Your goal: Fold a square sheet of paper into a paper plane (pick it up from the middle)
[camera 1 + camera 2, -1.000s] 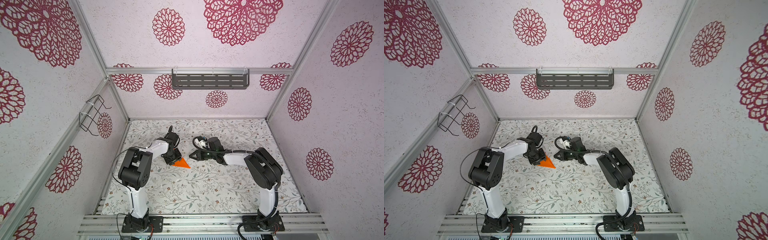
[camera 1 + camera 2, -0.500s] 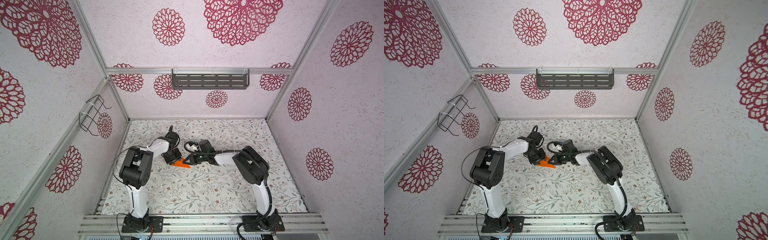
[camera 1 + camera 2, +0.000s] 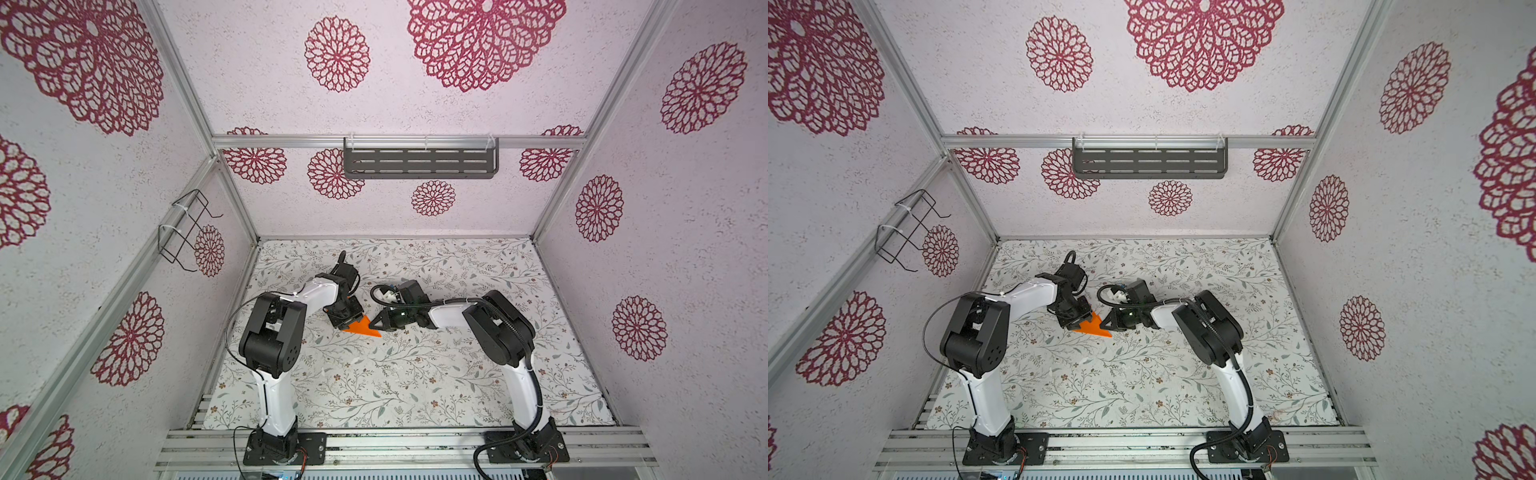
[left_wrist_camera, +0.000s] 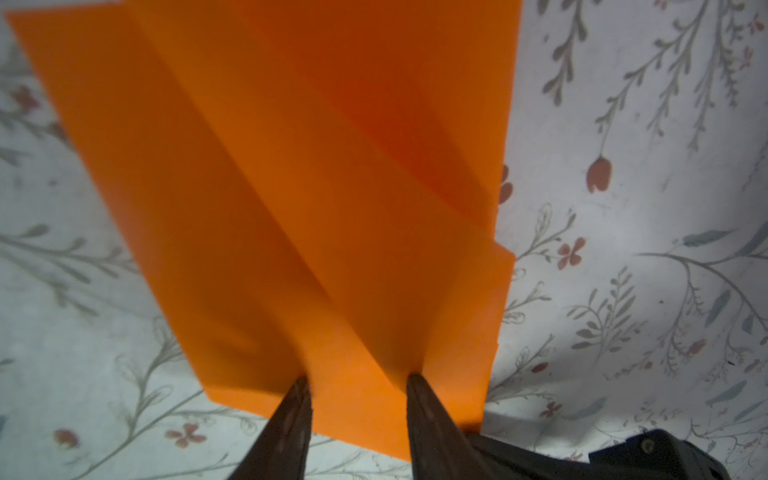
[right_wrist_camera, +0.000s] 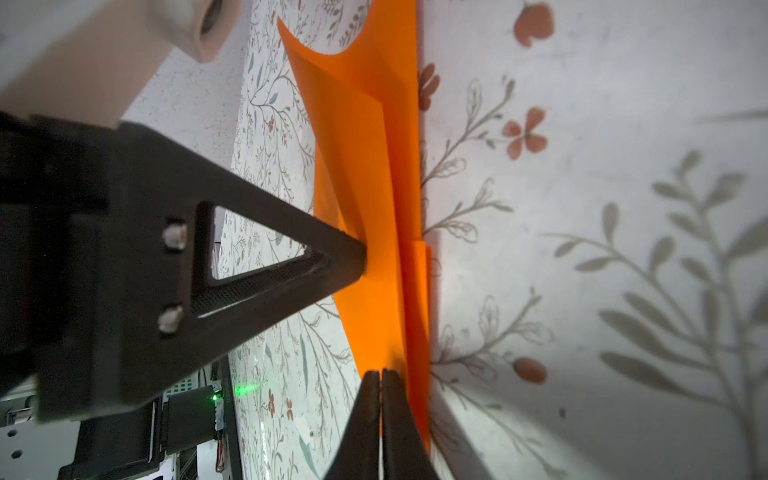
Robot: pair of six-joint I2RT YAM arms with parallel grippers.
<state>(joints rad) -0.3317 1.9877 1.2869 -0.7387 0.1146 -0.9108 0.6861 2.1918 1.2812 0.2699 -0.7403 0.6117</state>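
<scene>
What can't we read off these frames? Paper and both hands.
Both top views: folded orange paper is too small to read its creases; the left hand covers one end.
Left wrist view: the paper's far end is cut off by the picture edge, and its surface is blurred.
Right wrist view: the right hand is shut at the paper's edge; whether it pinches a layer is unclear.

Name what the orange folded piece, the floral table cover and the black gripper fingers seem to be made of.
Orange paper: thin matte paper, judging by sharp creases and layered flaps.
Table cover: smooth printed sheet, perhaps vinyl; slight sheen, uncertain.
Left gripper fingers: matte black, probably plastic; moulded triangular frame with screws.
</scene>
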